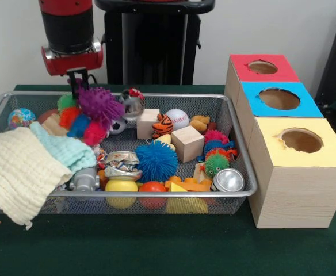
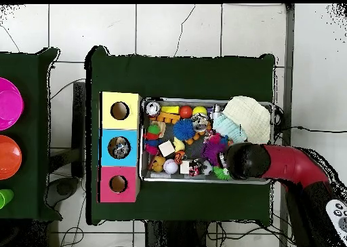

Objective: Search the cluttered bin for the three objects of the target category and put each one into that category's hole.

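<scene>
1. Front view, left end: wire mesh bin (image 1: pixel 244 150) on the green desk (image 1: pixel 156 247). A cream cloth (image 1: pixel 15 172) hangs over its left rim, with a mint cloth (image 1: pixel 64 148) beside it.
2. Tool (image 1: pixel 79 79) hangs under the red and black arm at the bin's far left, directly above a purple spiky ball (image 1: pixel 100 106). Can't tell how wide it stands or whether it grips the ball.
3. Bin middle: blue spiky ball (image 1: pixel 156 161), crushed can (image 1: pixel 121 165), tiger figure (image 1: pixel 163 125), baseball (image 1: pixel 178 118), two wooden cubes (image 1: pixel 187 143).
4. Bin right: green and pink fuzzy balls (image 1: pixel 216 154), metal tin (image 1: pixel 228 180).
5. Right of the bin: three boxes in a row, touching, each with a round hole. Red box (image 1: pixel 245 72) farthest, blue box (image 1: pixel 254 100) in the middle, yellow box (image 1: pixel 271 155) nearest.
6. Overhead: something lies inside the blue box's hole (image 2: pixel 119 148).
</scene>
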`<state>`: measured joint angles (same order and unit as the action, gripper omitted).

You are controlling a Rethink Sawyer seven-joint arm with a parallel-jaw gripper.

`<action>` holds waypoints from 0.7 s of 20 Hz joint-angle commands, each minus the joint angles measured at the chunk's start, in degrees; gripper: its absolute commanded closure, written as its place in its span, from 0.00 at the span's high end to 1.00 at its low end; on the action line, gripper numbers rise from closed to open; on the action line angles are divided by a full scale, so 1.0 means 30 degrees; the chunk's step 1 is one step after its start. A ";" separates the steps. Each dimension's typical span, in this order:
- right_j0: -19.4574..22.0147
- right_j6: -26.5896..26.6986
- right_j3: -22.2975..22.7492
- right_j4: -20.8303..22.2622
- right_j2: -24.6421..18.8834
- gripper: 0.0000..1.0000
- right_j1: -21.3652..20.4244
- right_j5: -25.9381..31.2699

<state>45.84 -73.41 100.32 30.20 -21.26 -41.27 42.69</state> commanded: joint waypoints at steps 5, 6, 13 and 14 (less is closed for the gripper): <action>-0.0317 0.2323 -0.0854 0.1221 -0.0388 0.00 -0.1966 0.2524; -0.0326 0.2248 -0.0857 0.1290 -0.0365 0.00 -0.1973 0.2431; -0.0458 0.1769 -0.0825 0.1585 -0.0282 0.00 -0.2040 0.2043; -0.0481 0.1689 -0.0787 0.1627 -0.0270 0.00 -0.2035 0.1978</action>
<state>45.44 -73.41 100.08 31.76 -21.23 -46.31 45.07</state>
